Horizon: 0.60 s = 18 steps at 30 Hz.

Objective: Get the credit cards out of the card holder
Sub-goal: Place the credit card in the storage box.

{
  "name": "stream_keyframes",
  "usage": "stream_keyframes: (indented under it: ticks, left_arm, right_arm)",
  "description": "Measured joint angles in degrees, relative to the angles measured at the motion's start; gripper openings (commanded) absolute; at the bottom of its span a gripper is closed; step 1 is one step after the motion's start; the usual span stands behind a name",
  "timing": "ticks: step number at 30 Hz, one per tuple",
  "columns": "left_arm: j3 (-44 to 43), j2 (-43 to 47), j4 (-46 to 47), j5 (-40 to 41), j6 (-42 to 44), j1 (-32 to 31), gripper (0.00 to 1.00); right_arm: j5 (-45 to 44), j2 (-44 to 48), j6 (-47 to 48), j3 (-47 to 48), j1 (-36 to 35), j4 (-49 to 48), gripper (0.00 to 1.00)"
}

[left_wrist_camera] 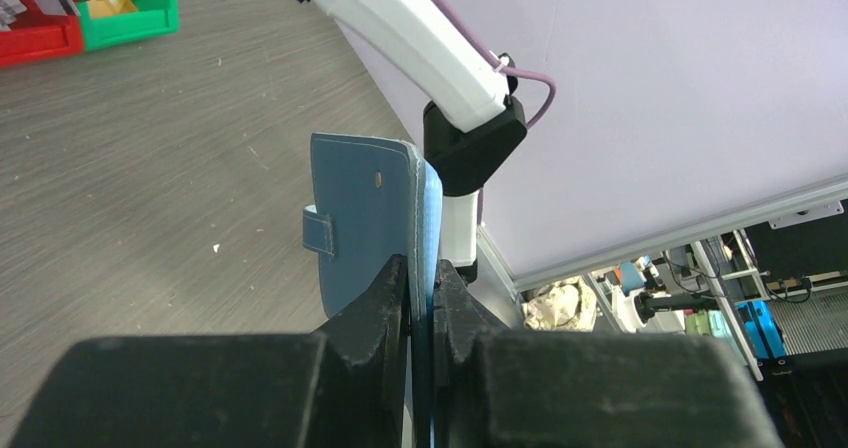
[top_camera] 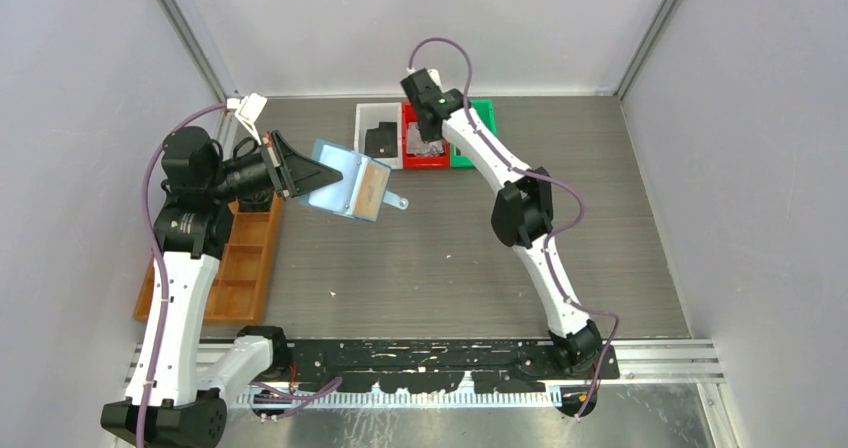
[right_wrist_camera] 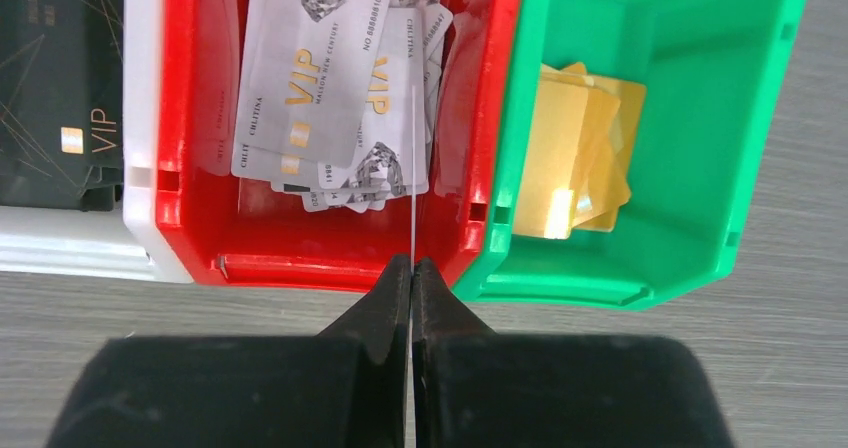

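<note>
Grey table [top_camera: 450, 268], far edge | right gripper [right_wrist_camera: 412, 268] pinches thin silvery card [right_wrist_camera: 412, 148] over red plastic bin [right_wrist_camera: 300, 253] | left gripper [left_wrist_camera: 422, 298] clamps blue folding holder [left_wrist_camera: 360, 218] | next you release.

This seems to be a robotics lab: plain pale panels [top_camera: 70, 118] in aluminium framing [top_camera: 186, 28] are enclosing a grey worktop [top_camera: 450, 268], and past them, blurrily, benches [left_wrist_camera: 700, 293] crowded with equipment are peeking through.
</note>
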<state>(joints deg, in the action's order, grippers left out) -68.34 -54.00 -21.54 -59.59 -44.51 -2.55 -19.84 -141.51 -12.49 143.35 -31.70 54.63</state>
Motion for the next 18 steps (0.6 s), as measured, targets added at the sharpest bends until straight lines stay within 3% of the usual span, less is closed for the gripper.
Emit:
stream_keyframes:
  ticks: [6, 8, 12, 13, 15, 18]
  left_arm:
    - [-1.0, -0.1, -1.0, 0.0, 0.0, 0.0, 0.00]
    - [-1.7, -0.1, -1.2, 0.0, 0.0, 0.0, 0.00]
    - [-2.1, 0.1, -1.2, 0.0, 0.0, 0.0, 0.00]
    - [-2.1, 0.1, -1.2, 0.0, 0.0, 0.0, 0.00]
    - [-2.2, 0.2, -1.3, 0.0, 0.0, 0.0, 0.00]
    - [-2.4, 0.2, -1.5, 0.0, 0.0, 0.0, 0.00]
  right_arm:
    - [-10.2, -3.3, 6.2, 1.9, -4.9, -3.3, 0.00]
    - [-13.3, -5.0, 7.9, 2.4, -6.2, -4.9, 0.13]
    - [-17.9, -8.9, 10.3, 2.5, -8.0, -8.0, 0.17]
    - [-18.7, -9.9, 10.8, 2.5, -8.2, -9.1, 0.20]
    - [-19.8, -11.0, 11.4, 2.5, -8.3, -10.5, 0.39]
    - [-20.0, -11.2, 10.8, 2.5, -7.7, -10.9, 0.53]
